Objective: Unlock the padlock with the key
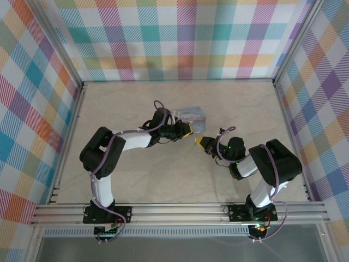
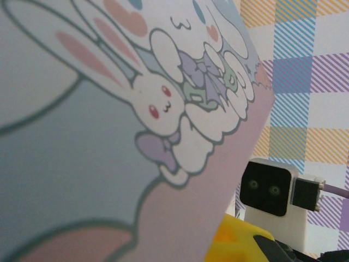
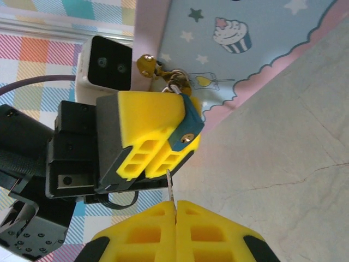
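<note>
Grips the key [image 3: 170, 188] clenched in the right hand [image 3: 175, 210], blade just short of the padlock [image 3: 188, 121] clamped in the left hand [image 3: 174, 144] beside the cartoon tin [image 3: 245, 60]. Looks like insertion: needs aligning with the keyhole [image 3: 188, 138], then pushing, turning.

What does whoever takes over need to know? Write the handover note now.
Left end effector: shut on the padlock, which sits at the tin's clasp with its keyhole facing the right arm.
Right end effector: shut on the key, tip just short of the keyhole.
Done: both things gripped and roughly lined up.
Left: insert the key, turn it, open the shackle.
</note>
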`<state>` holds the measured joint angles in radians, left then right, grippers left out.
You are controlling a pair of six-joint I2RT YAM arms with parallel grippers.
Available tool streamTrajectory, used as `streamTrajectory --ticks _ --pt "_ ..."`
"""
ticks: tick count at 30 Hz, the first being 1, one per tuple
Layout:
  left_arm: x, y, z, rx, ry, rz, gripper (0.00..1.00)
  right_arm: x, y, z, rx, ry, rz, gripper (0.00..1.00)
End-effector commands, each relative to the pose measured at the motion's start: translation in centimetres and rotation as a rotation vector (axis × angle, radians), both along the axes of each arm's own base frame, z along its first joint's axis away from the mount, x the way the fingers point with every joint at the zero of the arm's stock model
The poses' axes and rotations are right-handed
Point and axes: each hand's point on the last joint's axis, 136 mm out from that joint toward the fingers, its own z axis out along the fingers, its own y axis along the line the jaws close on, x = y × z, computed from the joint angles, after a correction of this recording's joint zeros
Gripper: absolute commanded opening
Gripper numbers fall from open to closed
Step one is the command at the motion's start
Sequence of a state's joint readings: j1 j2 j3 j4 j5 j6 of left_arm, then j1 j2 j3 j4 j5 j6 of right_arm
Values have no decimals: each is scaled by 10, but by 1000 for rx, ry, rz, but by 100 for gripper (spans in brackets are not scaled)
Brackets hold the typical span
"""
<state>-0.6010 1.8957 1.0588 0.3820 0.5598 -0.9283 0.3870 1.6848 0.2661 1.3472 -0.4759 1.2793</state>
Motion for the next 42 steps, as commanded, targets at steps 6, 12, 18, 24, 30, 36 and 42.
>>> streamTrajectory --ticks 6,12,18,24,30,36,42 --pt "-1 -10 17 -62 -40 -26 9 11 6 15 31 -58 -8 0" --pt "-1 -9 17 -64 -37 -26 9 14 7 10 30 -40 -8 0" --pt "-2 -9 15 -61 -33 -26 9 19 10 13 37 -47 -3 0" --pt "-3 -9 13 -62 -31 -26 9 23 12 12 41 -38 -4 0" --pt "-2 -9 16 -66 -37 -23 9 21 13 7 35 -26 -3 0" --pt "-1 -9 17 -66 -39 -21 9 21 14 6 34 -28 4 0" --pt "0 -9 18 -65 -42 -20 9 10 10 5 32 -17 6 0"
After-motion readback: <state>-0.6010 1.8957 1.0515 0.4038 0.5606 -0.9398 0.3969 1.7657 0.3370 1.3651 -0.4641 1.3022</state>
